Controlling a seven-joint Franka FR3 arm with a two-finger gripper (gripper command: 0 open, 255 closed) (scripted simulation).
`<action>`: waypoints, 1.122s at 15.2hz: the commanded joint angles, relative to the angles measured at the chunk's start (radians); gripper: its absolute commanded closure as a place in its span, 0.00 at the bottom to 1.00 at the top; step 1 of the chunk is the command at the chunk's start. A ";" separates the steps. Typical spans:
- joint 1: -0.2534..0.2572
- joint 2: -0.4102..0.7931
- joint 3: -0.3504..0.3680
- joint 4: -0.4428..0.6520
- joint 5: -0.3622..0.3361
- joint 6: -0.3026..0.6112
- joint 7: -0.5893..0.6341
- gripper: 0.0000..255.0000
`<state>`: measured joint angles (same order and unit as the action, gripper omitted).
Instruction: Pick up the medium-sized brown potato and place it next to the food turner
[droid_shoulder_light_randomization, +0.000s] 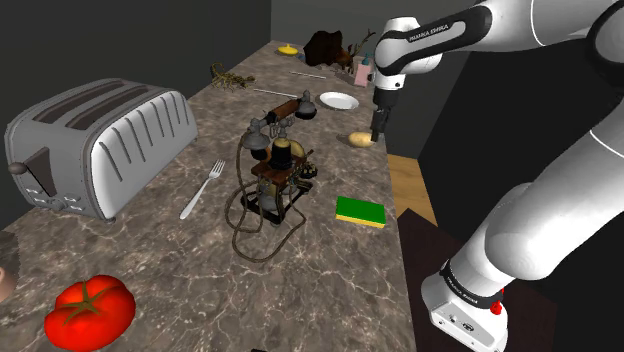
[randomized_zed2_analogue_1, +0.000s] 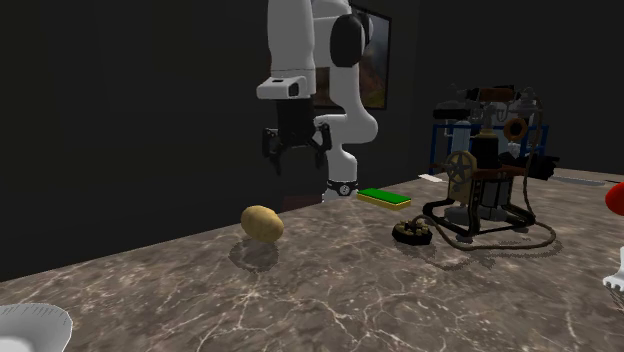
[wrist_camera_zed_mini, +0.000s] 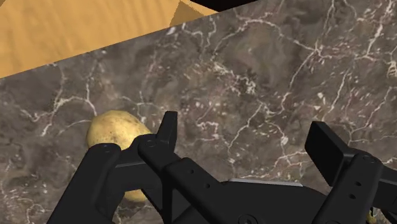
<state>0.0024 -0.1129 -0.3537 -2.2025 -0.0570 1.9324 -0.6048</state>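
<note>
The end effector (wrist_camera_zed_mini: 248, 137) stood wide open and empty, its two black fingers well apart with only bare marble between them. It hung above the counter (droid_shoulder_light_randomization: 330, 270) without touching it. The potato (wrist_camera_zed_mini: 114, 130), tan and rounded, lay on the counter just outside one finger, not between the two, and nothing gripped it. In the second exterior view the end effector (randomized_zed2_analogue_1: 296, 160) hovered above the potato (randomized_zed2_analogue_1: 262, 223) and a little toward that view's right. In the shoulder view the potato (droid_shoulder_light_randomization: 360, 138) sat close to the counter's edge, just beside the end effector (droid_shoulder_light_randomization: 378, 125), with a white plate (droid_shoulder_light_randomization: 339, 100) near it. Further out lay a green sponge (droid_shoulder_light_randomization: 360, 211) and an old telephone (droid_shoulder_light_randomization: 275, 165) with a looping cord. Beyond these were a fork (droid_shoulder_light_randomization: 202, 188), a toaster (droid_shoulder_light_randomization: 100, 140) and a tomato (droid_shoulder_light_randomization: 90, 310). I could not tell which thing was the turner.
</note>
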 joint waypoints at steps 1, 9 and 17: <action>-0.003 0.084 -0.015 0.061 0.020 0.029 -0.064 0.00; -0.052 0.395 -0.019 0.332 0.121 0.091 -0.284 0.00; -0.061 0.441 -0.011 0.284 0.141 0.184 -0.301 0.00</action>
<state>-0.0571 0.3210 -0.3650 -1.9075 0.0807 2.0977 -0.9023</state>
